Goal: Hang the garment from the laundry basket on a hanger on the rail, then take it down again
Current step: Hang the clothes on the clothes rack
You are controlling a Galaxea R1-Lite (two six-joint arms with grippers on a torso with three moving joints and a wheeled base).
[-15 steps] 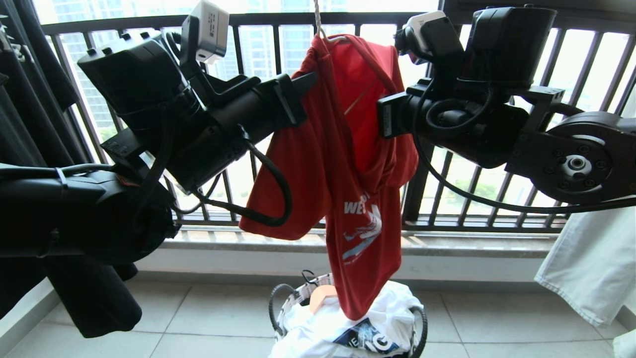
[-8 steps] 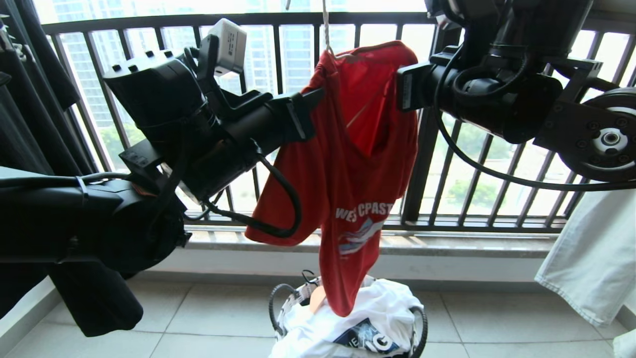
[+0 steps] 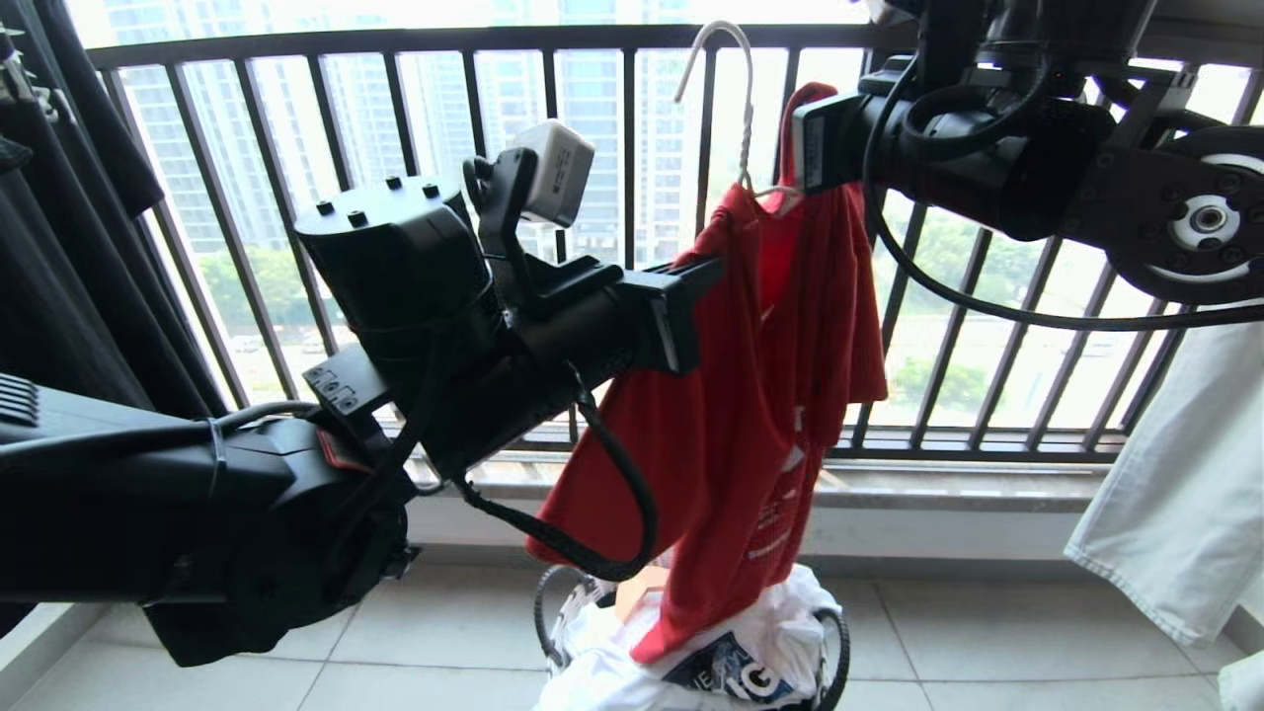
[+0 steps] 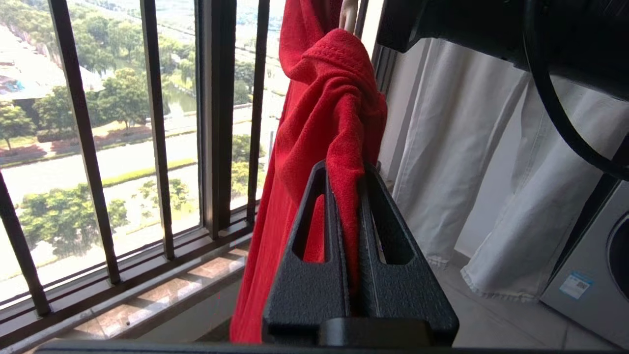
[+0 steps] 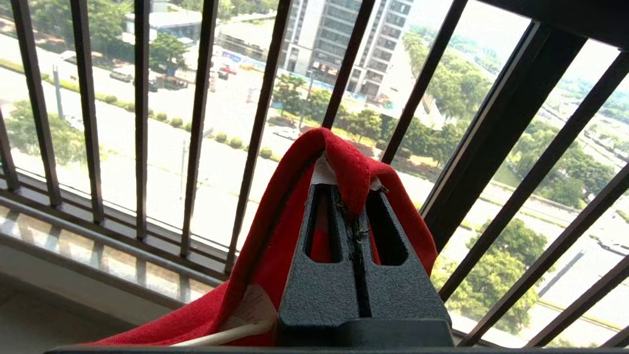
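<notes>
Two grippers are clamped on the red garment (image 3: pixel 750 395), and you have it held up in the air in front of the barred window railing (image 3: pixel 632 247). Your left gripper (image 3: pixel 706 281) is pinched tight on a bunched fold of the cloth; in the left wrist view the fabric (image 4: pixel 334 128) runs up from between the closed fingers (image 4: pixel 314 275) and drapes down past them toward the sill. Your right gripper (image 3: pixel 805 148) sits higher and on the other side of the garment, closed on a peak of red cloth that folds over its fingertips (image 5: pixel 354 221) in the right wrist view. Between the two grippers, just above the left one, the thin white hanger (image 3: pixel 736 89) sticks up out of the neck of the garment, its hook free against the bright sky and touching nothing you can see. Directly below your grippers the laundry basket (image 3: pixel 839 652) stands on the tiled floor (image 3: pixel 987 642), holding a white printed garment (image 3: pixel 760 652); the red hem hangs down onto that white cloth. A pale cloth (image 3: pixel 1175 513) hangs beyond your right gripper, dark clothing (image 3: pixel 59 257) beyond your left.
</notes>
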